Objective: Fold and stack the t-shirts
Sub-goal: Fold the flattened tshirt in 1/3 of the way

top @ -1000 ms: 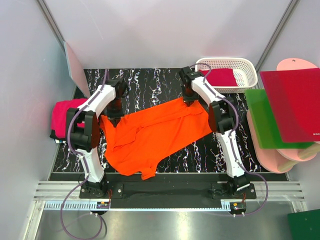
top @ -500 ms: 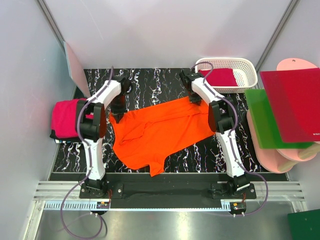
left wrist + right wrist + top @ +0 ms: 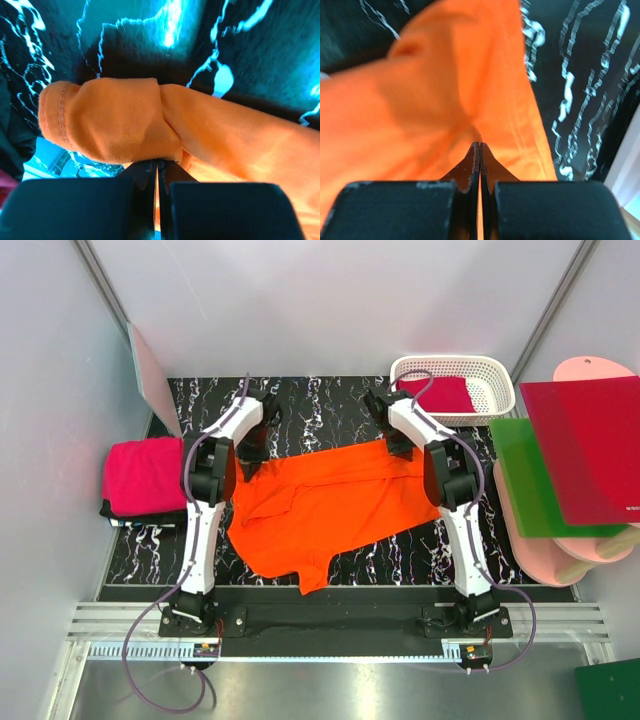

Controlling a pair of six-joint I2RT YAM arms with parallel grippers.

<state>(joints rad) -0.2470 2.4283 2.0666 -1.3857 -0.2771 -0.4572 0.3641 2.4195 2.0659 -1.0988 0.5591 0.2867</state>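
The orange t-shirt [image 3: 330,505] lies stretched across the black marbled table [image 3: 310,405], crumpled toward the front left. My left gripper [image 3: 252,462] is shut on its far left corner; the left wrist view shows the hem bunched over the closed jaws [image 3: 157,162]. My right gripper [image 3: 402,448] is shut on its far right corner; the right wrist view shows orange cloth pinched at the tips [image 3: 480,145]. A folded magenta t-shirt [image 3: 143,478] lies at the left edge. A crimson t-shirt [image 3: 440,395] lies in the white basket [image 3: 500,405].
A green plastic sheet [image 3: 530,480] and a red one [image 3: 585,445] lie on pale pink boards [image 3: 570,560] to the right. A pale board [image 3: 150,375] leans on the left wall. Bare table shows behind the shirt.
Both grippers have moved to the right, dragging the orange t-shirt with them. The shirt now lies further right and more spread.
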